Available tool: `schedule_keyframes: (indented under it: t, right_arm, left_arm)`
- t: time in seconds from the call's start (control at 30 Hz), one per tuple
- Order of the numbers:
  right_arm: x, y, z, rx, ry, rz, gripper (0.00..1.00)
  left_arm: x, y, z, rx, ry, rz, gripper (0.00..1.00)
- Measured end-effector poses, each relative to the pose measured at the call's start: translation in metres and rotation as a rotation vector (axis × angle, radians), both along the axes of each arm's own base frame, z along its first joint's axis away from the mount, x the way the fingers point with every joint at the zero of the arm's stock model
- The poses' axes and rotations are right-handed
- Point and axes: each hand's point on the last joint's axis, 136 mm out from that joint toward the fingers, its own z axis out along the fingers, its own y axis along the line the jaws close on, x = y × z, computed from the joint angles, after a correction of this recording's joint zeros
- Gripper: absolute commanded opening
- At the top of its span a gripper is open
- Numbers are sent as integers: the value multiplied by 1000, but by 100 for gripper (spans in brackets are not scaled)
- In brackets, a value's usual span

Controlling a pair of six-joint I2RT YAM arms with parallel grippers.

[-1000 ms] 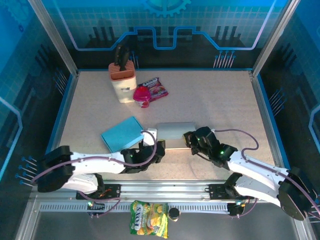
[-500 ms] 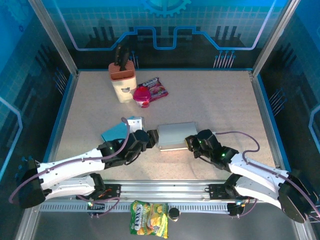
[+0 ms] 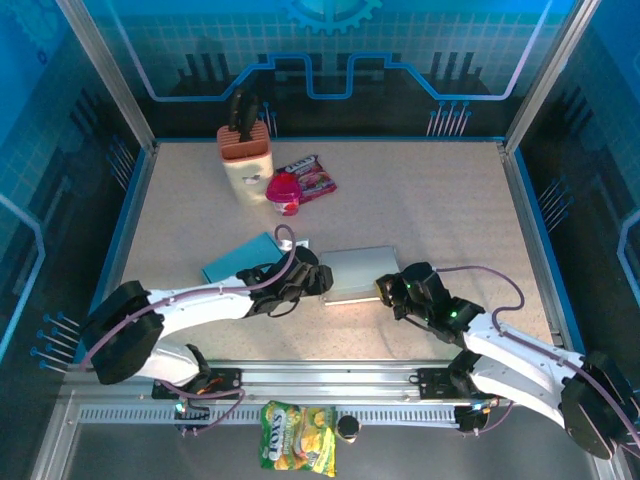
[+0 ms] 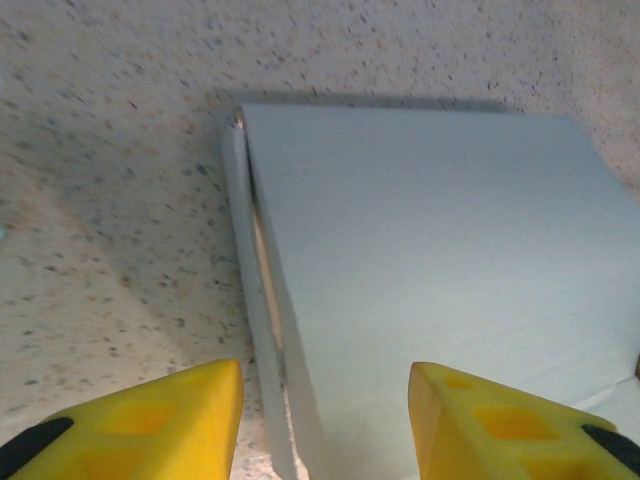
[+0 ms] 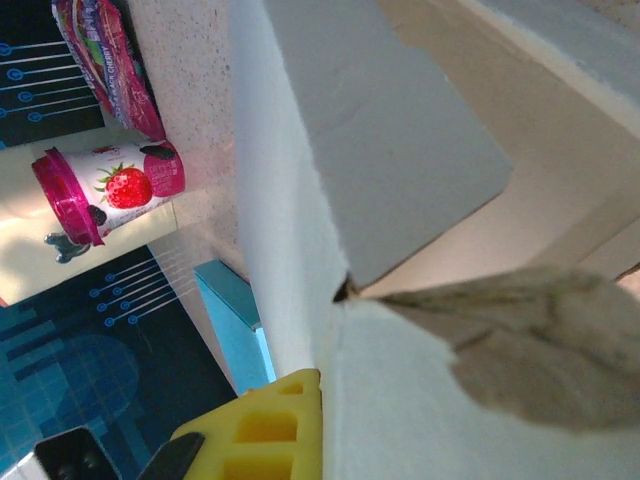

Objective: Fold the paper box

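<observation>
Grey card, the paper box (image 3: 352, 270) lies low and part-closed on the counter (image 3: 440, 200), about midway between its left and right edges and nearer its near edge. In the left wrist view the lid panel slopes over a narrow side wall (image 4: 250, 300), with a slit between them at the box's left end. The left fingers (image 4: 140, 410) stand apart, straddling that end without touching it, as far as I can tell. At the box's near right corner the right fingers (image 5: 262, 425) are together, and a card wall runs down into them, so they seem clamped on it.

The step in hand looks like tucking the left end shut. To do it well, the right side should steady the box while the left fingers come in square and press the wall under the lid without creasing the panel.

Just left of it lies a teal flat box (image 3: 238, 263). A knife block (image 3: 245, 160), strawberry cup (image 3: 283, 192) and snack packet (image 3: 312, 177) sit close together toward the far left corner.
</observation>
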Motion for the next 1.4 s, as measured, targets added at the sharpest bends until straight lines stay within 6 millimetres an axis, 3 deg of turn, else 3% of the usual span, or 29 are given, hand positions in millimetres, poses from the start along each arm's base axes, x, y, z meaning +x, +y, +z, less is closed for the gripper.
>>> schedule_keyframes:
  t: [0.17,0.4,0.57,0.83,0.97,1.1,1.2,1.4]
  right_arm:
    - [-1,-1,-3,-3,5,4,1]
    - [-2,-1,-4,-2,8,9,1]
    - [-2,-1,-4,-1,8,9,1]
    - [-4,-3,-10,-7,18,10,1]
    - [-6,-4,-14,-12,26,11,1]
    - [-6,-5,-15,-14,25,11,2]
    - [-8,-6,-18,-19,29,15,4]
    - [-13,-8,-28,-36,43,25,6]
  left_arm:
    - [0,-11,-4,-48,19,-12,44]
    - [-6,-8,-14,-65,46,-2,42]
    - [-8,-9,-17,-80,62,0,28]
    - [-10,-10,-21,-94,74,6,18]
    - [-11,-10,-24,-97,77,1,20]
    - [-11,-8,-26,-85,77,1,40]
    - [-13,-3,-28,-63,81,11,49]
    - [-14,2,-27,-43,71,7,50]
